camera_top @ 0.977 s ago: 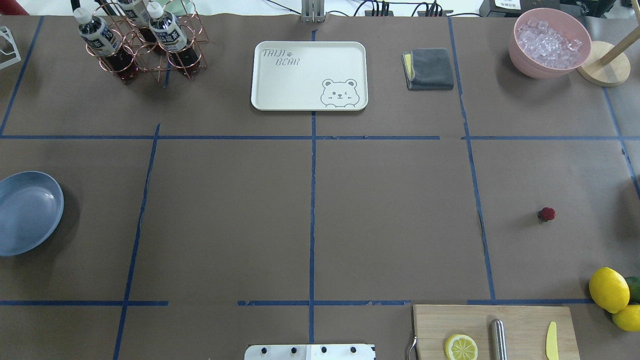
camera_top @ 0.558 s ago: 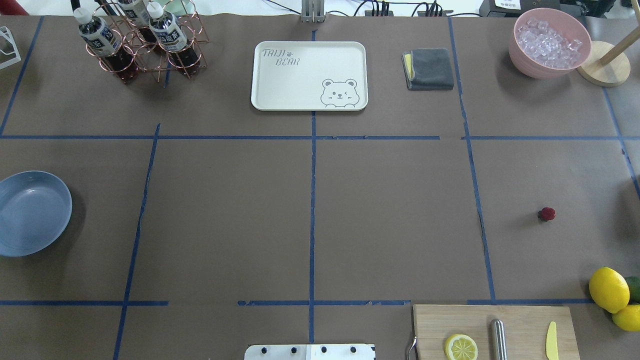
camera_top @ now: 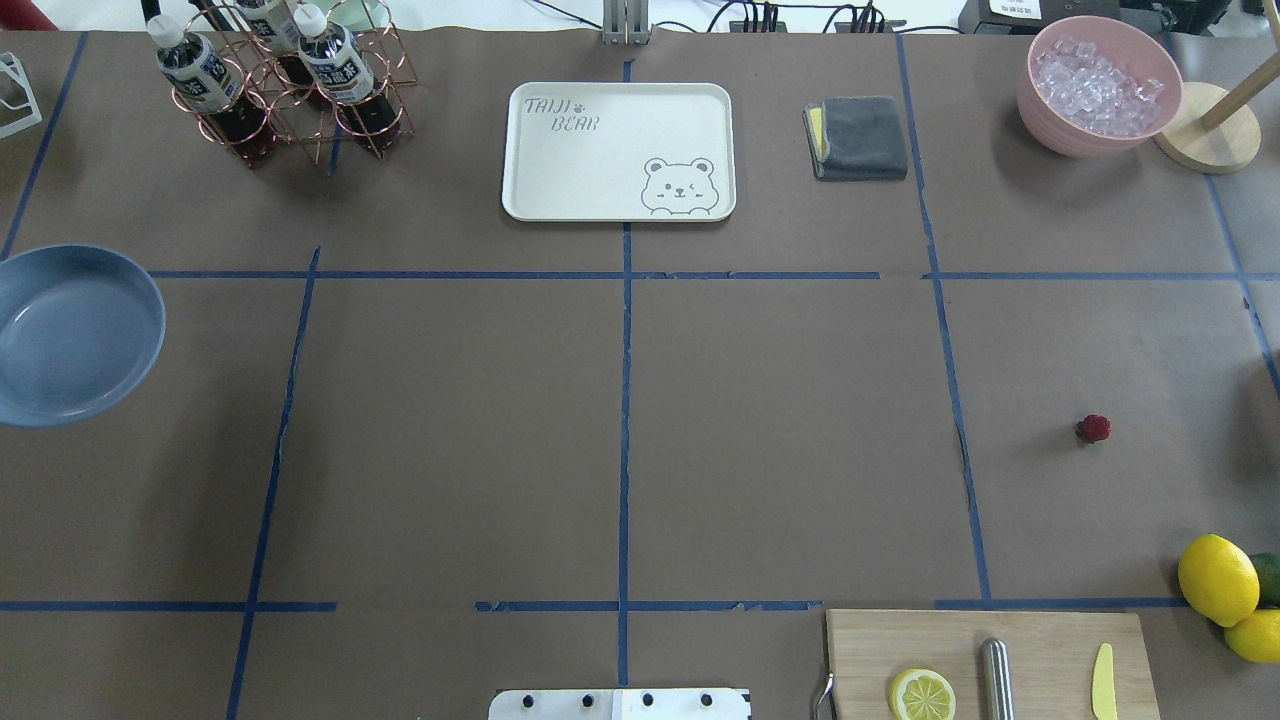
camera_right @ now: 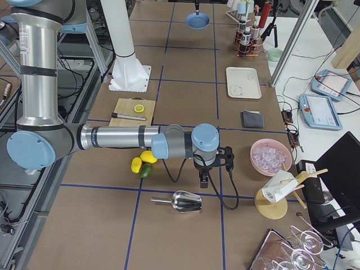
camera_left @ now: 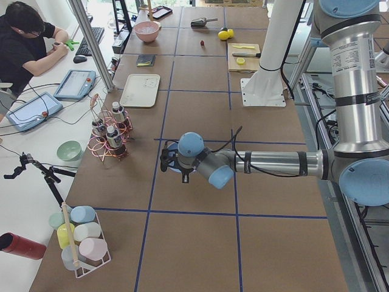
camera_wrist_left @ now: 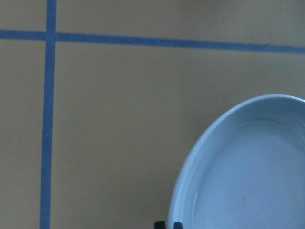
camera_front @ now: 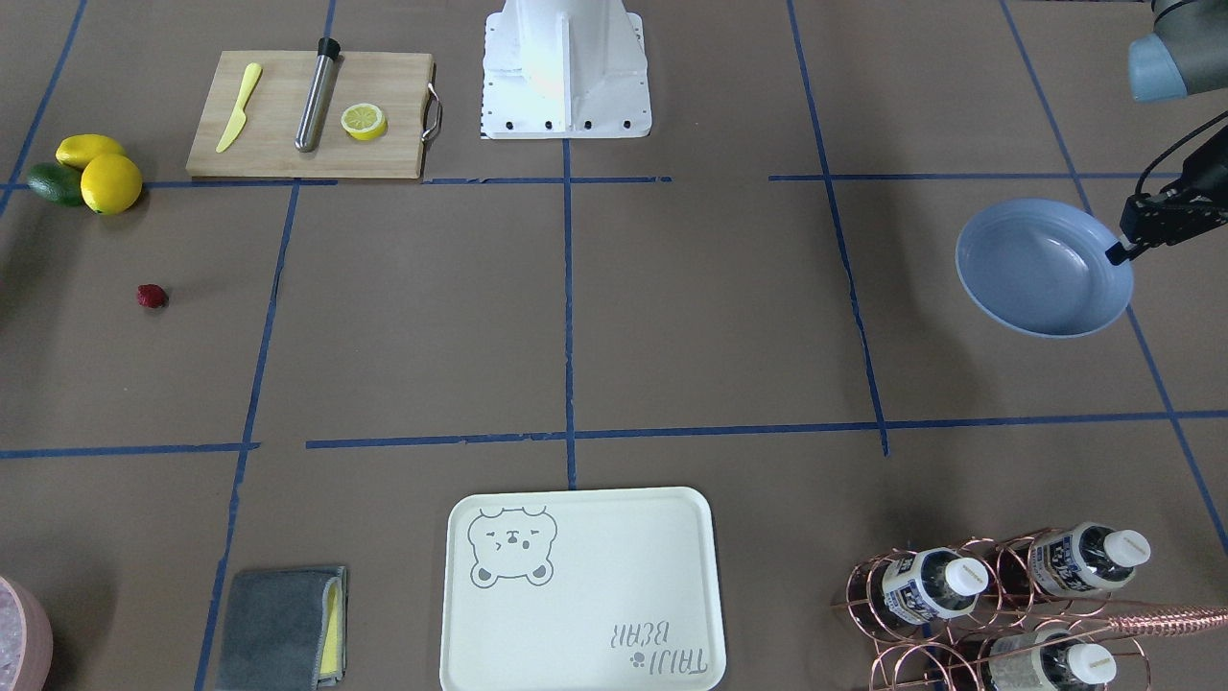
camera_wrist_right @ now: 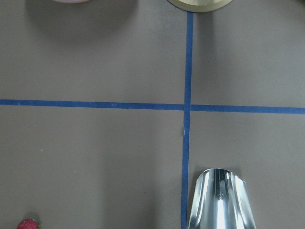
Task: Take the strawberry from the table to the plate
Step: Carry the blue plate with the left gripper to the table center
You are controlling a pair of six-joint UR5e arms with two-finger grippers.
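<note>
The plate [camera_top: 70, 330] is cut off by the overhead view's left edge, and the strawberry [camera_wrist_right: 27, 223] by the right wrist view's bottom edge. The right gripper [camera_right: 203, 182] shows only in the right side view, its jaws wide open.

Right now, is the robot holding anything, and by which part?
The left gripper pinches the plate by its rim. The strawberry lies on the table, unheld. The right gripper holds nothing.

Overhead camera looks down from behind the robot base [camera_top: 620, 704]; front-facing camera opposes it. Both show the bear tray [camera_top: 600, 170] and strawberry [camera_top: 1093, 429]. Side cameras look along the table [camera_left: 200, 79]; wrist cameras hang close above it.
</note>
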